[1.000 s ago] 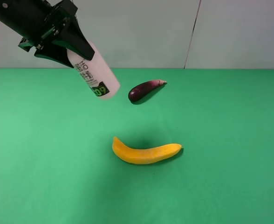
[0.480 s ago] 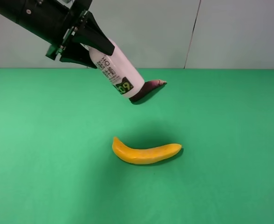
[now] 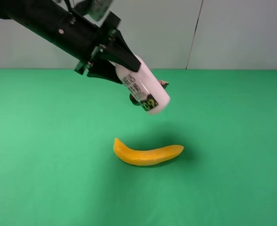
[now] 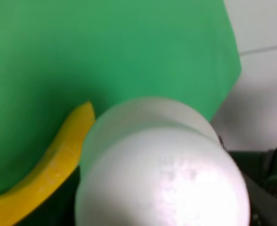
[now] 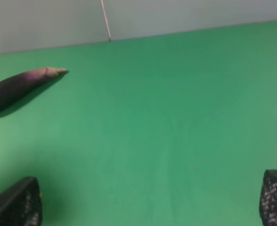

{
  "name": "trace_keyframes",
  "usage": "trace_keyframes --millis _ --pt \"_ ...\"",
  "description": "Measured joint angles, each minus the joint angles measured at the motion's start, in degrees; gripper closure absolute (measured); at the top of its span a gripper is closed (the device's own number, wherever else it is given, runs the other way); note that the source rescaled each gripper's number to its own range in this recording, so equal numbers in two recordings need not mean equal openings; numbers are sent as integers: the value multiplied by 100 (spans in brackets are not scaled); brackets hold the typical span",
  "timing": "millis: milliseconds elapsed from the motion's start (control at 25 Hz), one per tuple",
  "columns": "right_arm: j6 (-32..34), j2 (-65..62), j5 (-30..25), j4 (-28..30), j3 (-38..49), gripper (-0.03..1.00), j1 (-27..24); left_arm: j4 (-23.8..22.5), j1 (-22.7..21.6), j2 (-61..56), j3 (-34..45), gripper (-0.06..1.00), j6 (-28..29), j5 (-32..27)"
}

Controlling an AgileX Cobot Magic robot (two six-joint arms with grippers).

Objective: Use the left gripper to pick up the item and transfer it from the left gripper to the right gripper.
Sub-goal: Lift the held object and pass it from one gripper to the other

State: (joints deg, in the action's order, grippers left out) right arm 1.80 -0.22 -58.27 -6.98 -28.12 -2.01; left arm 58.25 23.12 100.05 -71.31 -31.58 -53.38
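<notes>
- Above the green table (image 3: 232,141), near its middle, we see the item (image 3: 145,89) held in mid-air, with the left gripper (image 3: 129,74) clenched on its upper end.
- Its long axis slants down from those jaws toward the right side of the exterior high view. The free end hangs above and behind the banana (image 3: 148,153) and hides most of the eggplant (image 5: 16,89) in that view.
- The right gripper (image 5: 145,200) is released, its fingers wide apart over bare table. We cannot find it in the exterior high view, and its own wrist view shows no bottle, so we judge it well apart.
- We judge the handover turns on that free end: it points to the right arm's side, so the right jaws should close across it, clear of the left fingers.
</notes>
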Motion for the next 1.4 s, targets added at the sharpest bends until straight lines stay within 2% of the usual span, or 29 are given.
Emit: trace_keyframes --millis 200,400,720,1040,1400 --pt "-439 40 -39 -340 -13 -3 0 231 377 137 0 94 -241 92" --pt "-801 811 -316 -626 -207 -3 66 490 532 149 0 94 -407 84" --pt "-1559 2090 297 -1201 -290 -3 979 500 614 198 0 94 -475 67" --pt "-2030 3181 908 -1189 -609 -3 1982 513 614 198 0 94 -495 67" --pt "-2526 4462 1270 -1183 -1166 -3 2584 513 614 198 0 94 -495 78"
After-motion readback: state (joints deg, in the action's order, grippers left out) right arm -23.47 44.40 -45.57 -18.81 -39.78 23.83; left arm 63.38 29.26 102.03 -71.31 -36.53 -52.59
